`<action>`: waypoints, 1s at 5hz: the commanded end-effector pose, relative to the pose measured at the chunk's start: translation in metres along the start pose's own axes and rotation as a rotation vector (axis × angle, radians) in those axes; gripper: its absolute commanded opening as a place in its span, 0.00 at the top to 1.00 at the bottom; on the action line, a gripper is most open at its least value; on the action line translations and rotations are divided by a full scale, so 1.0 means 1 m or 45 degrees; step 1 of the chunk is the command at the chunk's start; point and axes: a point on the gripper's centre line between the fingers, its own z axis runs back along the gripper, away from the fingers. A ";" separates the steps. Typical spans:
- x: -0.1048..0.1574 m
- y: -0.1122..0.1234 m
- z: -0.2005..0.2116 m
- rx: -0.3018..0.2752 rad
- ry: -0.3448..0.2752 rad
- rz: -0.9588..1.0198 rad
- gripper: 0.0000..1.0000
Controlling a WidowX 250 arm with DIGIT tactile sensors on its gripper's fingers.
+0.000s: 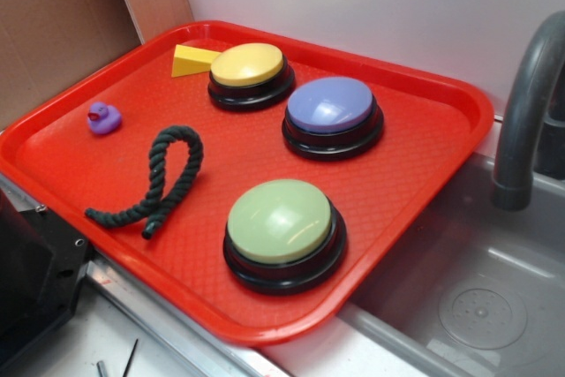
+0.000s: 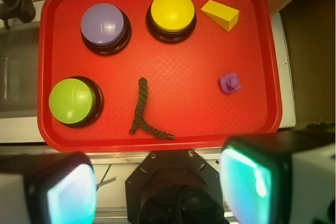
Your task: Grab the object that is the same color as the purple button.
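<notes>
Exterior view showed the small purple rubber duck [image 1: 104, 118] sitting on the red tray [image 1: 424, 174] near its left edge, free of any contact and well apart from the buttons. Just beside it, toward the tray's middle, lay a dark twisted rope [image 1: 159, 180] bent into a loop with its two ends trailing to the near rim. Beyond the duck, at the far corner, a yellow wedge [image 1: 192, 60] rested close to the black base of the yellow-domed button [image 1: 250, 68]. The purple button [image 1: 332, 109] stood next to that one on the sink side, and the green-domed button [image 1: 282, 226] stood nearest the front edge. A grey faucet [image 1: 528, 103] rose over a steel sink [image 1: 477, 297] to the right of the tray.

From the wrist view, the duck [image 2: 230, 83] appeared at the right side of the tray [image 2: 184, 135], with the wedge [image 2: 221, 14] above it and the rope [image 2: 144, 112] toward the centre. The gripper [image 2: 157, 190] hung above the tray's near edge, its two fingers [image 2: 71, 195] spread wide with nothing between them, the duck ahead and to the right of it.
</notes>
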 end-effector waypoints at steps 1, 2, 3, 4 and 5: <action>0.000 0.000 0.000 0.000 0.000 0.000 0.00; 0.009 0.050 -0.037 -0.002 0.007 0.027 0.00; 0.017 0.093 -0.060 0.011 -0.063 -0.084 0.00; 0.015 0.121 -0.089 0.013 -0.094 -0.099 0.00; 0.016 0.136 -0.121 0.050 -0.049 -0.083 0.00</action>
